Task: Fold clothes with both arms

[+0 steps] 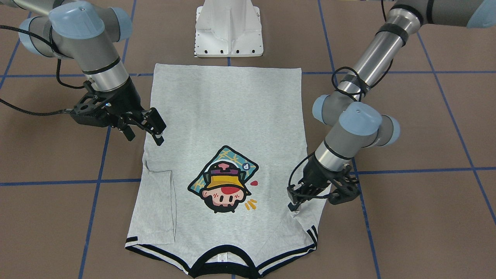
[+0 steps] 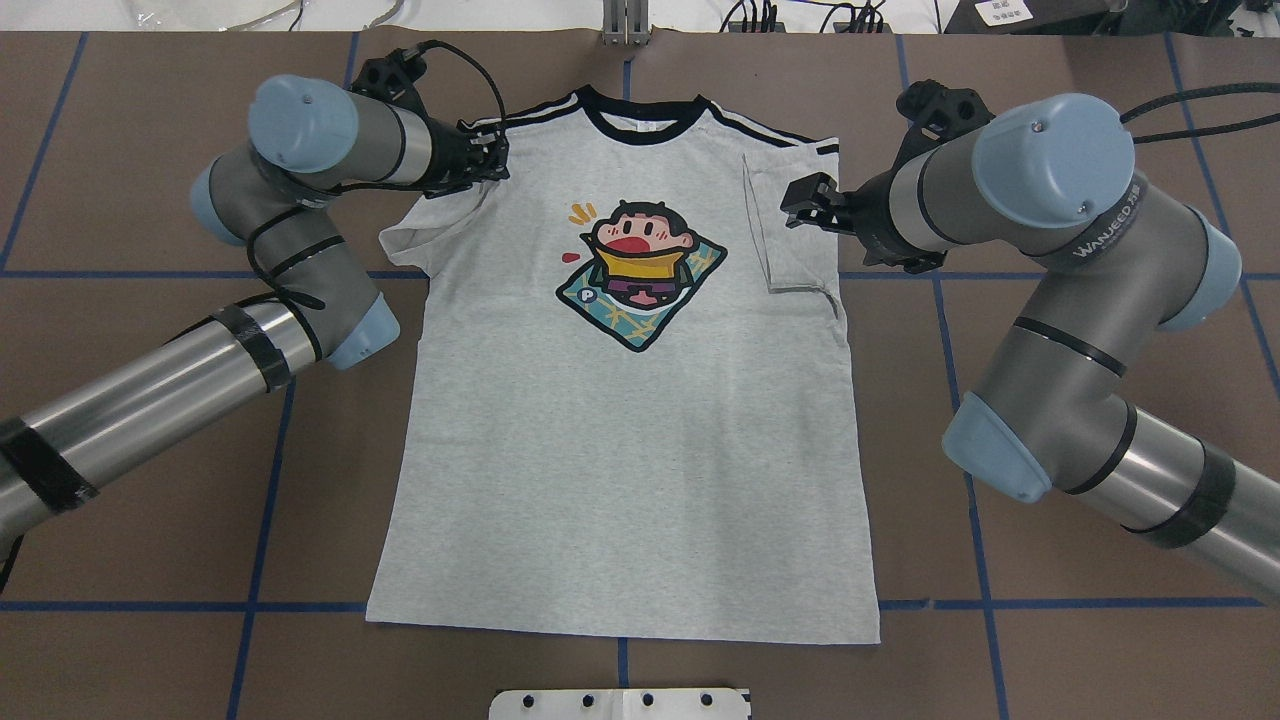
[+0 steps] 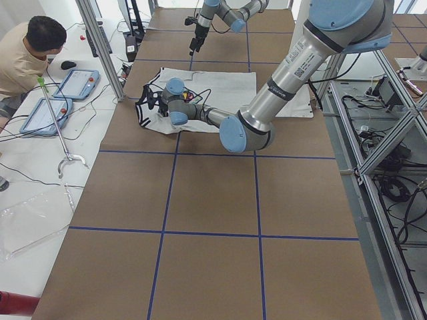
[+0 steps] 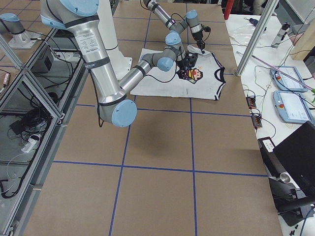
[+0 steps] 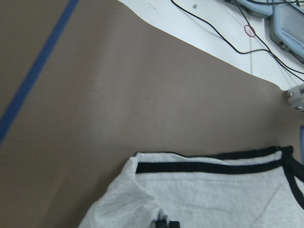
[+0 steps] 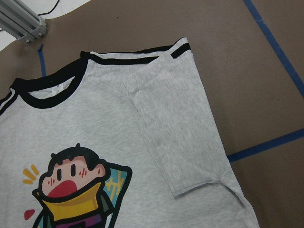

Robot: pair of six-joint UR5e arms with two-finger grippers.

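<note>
Left arm (image 2: 150, 390) and right arm (image 2: 1060, 340) reach over the brown desk (image 2: 150, 650), where we see the shirt (image 2: 620, 450) lying flat, print (image 2: 640, 270) up, collar (image 2: 645, 128) away from the robot. Its sleeve (image 2: 795, 240) on the robot's right is folded inward. Jaws of the left gripper (image 2: 495, 165) pinch the other sleeve (image 2: 425, 225); those of the right gripper (image 2: 800, 203) stand apart above the shirt's edge.

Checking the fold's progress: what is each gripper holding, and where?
Left gripper appears to pinch the T-shirt by its sleeve near the shoulder; right gripper is open, empty.

The right arm (image 2: 1105, 225) reads "REALMAN"; the T-shirt (image 2: 620, 470) print (image 2: 640, 275) shows "P".
</note>
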